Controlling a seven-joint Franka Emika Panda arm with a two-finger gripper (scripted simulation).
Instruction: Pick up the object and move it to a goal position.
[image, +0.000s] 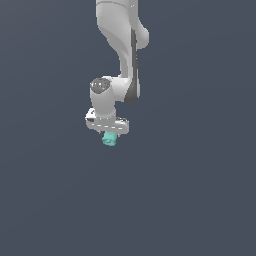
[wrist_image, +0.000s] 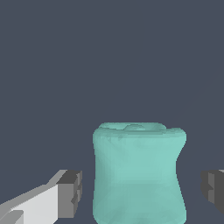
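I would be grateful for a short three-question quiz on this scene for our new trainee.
1. True or false: in the wrist view, both fingers press against the cylinder.
2. What colour is the cylinder?
3. In the exterior view, the cylinder shows: A) above the arm's elbow, B) just under the tool, C) far off at that view's right.

Key:
1. False: a gap shows on each side, so the tool is open around it.
2. Teal.
3. B.

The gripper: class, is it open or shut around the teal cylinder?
Open. In the wrist view, both fingers stand apart from the teal cylinder, with visible gaps.
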